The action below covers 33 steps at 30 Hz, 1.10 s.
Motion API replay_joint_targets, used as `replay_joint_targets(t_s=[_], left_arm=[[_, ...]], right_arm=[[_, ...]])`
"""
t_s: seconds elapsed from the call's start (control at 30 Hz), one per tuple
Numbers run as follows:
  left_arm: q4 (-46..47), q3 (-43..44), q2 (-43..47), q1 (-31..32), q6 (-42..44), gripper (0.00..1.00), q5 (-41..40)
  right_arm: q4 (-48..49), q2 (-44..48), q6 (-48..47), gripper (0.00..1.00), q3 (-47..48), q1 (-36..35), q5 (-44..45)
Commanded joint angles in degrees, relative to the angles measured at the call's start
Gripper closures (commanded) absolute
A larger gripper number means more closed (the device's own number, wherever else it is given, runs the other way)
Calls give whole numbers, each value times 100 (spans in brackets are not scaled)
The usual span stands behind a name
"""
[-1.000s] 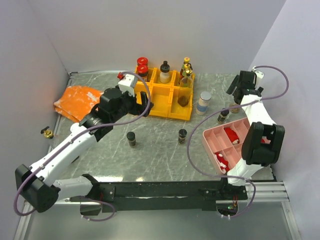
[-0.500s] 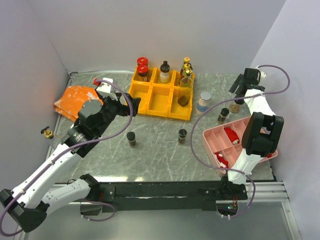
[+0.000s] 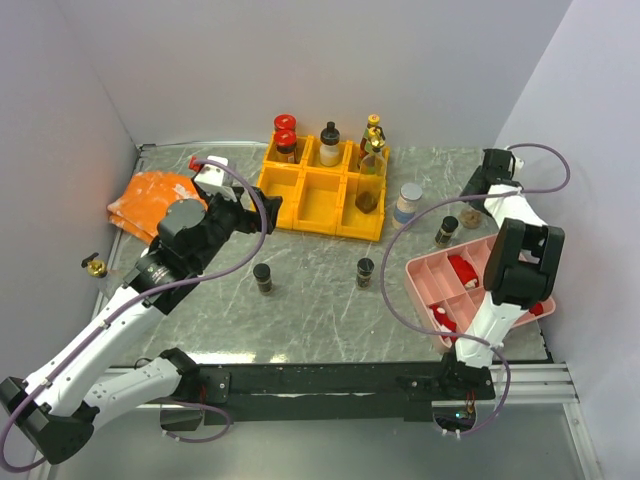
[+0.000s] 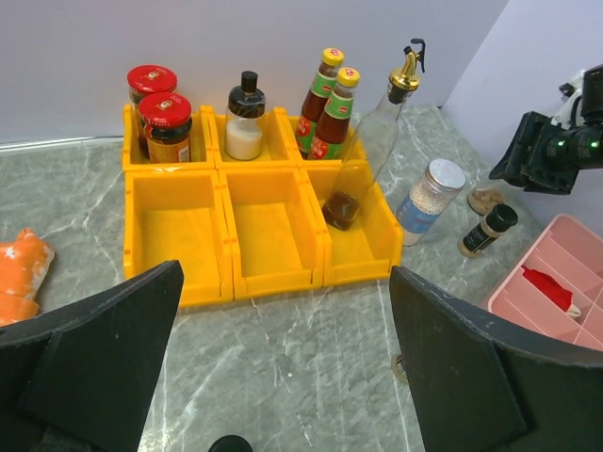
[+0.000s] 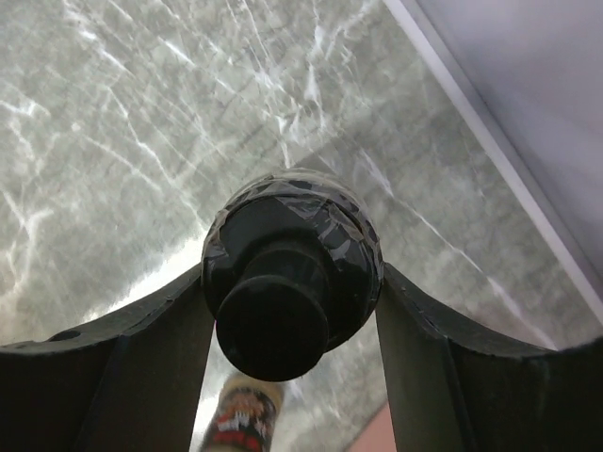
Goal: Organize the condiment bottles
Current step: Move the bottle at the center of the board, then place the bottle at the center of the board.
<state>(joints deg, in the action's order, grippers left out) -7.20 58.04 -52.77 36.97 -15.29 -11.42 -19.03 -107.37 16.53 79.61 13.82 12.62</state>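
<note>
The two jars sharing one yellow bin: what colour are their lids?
Red lids, best in the left wrist view.

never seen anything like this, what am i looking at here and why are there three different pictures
Two white robot arms are bolted to the near edge of a table, sorting condiment bottles. The wide picture comes from a fixed camera above and behind them. The other two come from a camera on each wrist, so each tool's own dark fingers show at the bottom. The left tool hangs open and empty, facing yellow bins whose back row holds red-lidded jars and sauce bottles. The right tool, at the table's far right, has its fingers pressed on both sides of a black-capped bottle. Standing loose are a few small dark bottles and a silver-capped jar; there is also a pink tray of packets and an orange cloth.
</note>
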Motion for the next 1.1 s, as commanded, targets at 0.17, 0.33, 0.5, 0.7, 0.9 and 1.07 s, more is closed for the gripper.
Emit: replay_joint_targets(t_s=[0.17, 0.33, 0.5, 0.7, 0.9, 1.07], left_arm=[[193, 6, 250, -14, 61, 4, -668], [149, 23, 329, -93, 17, 3, -1063], [404, -188, 619, -129, 79, 4, -1239], [378, -179, 602, -155, 17, 4, -1266], [360, -179, 584, -164, 17, 4, -1345], [430, -249, 654, -173, 52, 4, -1442]], right_arm=[[260, 1657, -212, 65, 195, -459, 320], [-293, 2333, -239, 67, 520, -968, 548], [-857, 3151, -151, 68, 310, -1935, 374], [-349, 4276, 280, 70, -595, -3172, -821], [188, 3839, 403, 70, -851, -4413, -1077], [444, 3162, 201, 70, -738, -5495, -403]])
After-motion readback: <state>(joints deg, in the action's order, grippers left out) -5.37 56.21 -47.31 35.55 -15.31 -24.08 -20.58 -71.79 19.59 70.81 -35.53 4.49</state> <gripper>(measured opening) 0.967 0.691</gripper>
